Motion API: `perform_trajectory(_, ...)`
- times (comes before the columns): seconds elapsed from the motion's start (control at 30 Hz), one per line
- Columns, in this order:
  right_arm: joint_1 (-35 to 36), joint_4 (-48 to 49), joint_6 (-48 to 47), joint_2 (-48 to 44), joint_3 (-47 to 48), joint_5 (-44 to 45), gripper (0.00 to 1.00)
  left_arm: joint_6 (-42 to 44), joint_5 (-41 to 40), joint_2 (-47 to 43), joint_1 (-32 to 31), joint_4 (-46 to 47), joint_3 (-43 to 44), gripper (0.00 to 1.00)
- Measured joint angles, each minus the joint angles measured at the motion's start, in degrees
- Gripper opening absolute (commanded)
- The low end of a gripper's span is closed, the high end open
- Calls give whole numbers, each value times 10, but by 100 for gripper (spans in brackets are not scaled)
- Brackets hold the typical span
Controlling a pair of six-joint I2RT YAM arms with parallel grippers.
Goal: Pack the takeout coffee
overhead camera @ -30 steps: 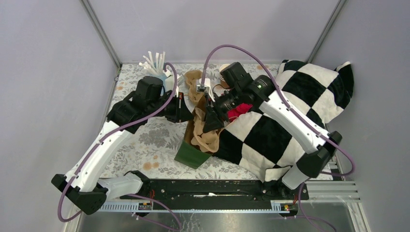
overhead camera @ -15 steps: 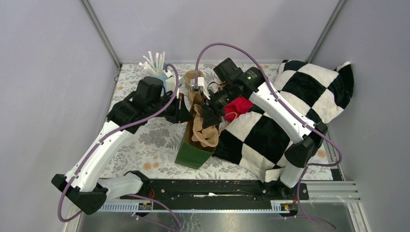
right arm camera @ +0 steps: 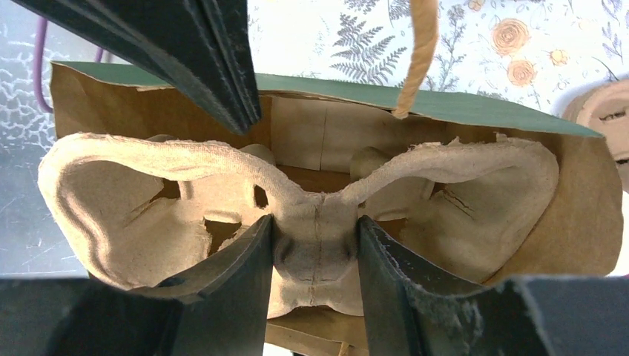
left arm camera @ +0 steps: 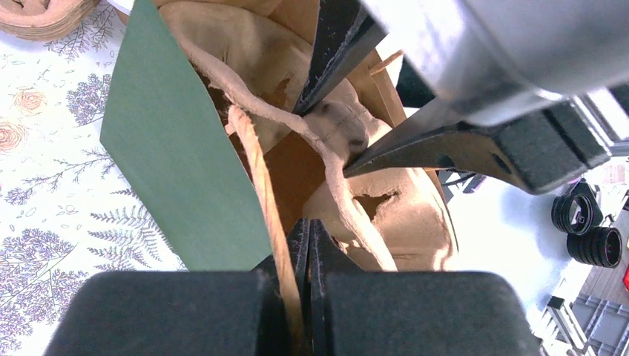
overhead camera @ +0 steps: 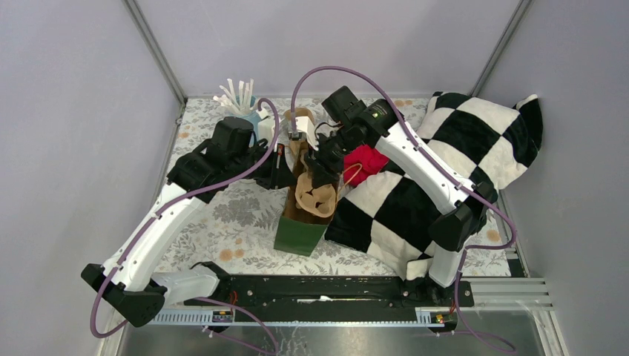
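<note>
Right gripper (right arm camera: 315,239) is clamped on the pulp carrier (right arm camera: 475,185) at its centre ridge, judged light, stiff yet crushable; left gripper (left arm camera: 308,233) is pinched on the twine handle (left arm camera: 256,170) of the bag (right arm camera: 334,87).

right hand (right arm camera: 315,241) has turned — carrier (overhead camera: 315,194) and bag (overhead camera: 299,233) now straighter.

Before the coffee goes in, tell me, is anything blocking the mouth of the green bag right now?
Yes. A pulp cup carrier fills the bag at its mouth, pinched at its middle ridge by the right gripper. The left gripper is shut on the bag's twine handle at the rim.
</note>
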Motion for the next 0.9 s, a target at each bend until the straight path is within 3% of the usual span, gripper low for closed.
perform_trajectory(0.47, 17, 35, 29, -1, -31, 99, 46, 1, -15, 0, 0, 0, 0, 0)
perform_trajectory(0.9, 63, 50, 83, -12, -50, 228, 46, -28, -90, -4, 0, -1, 0, 0)
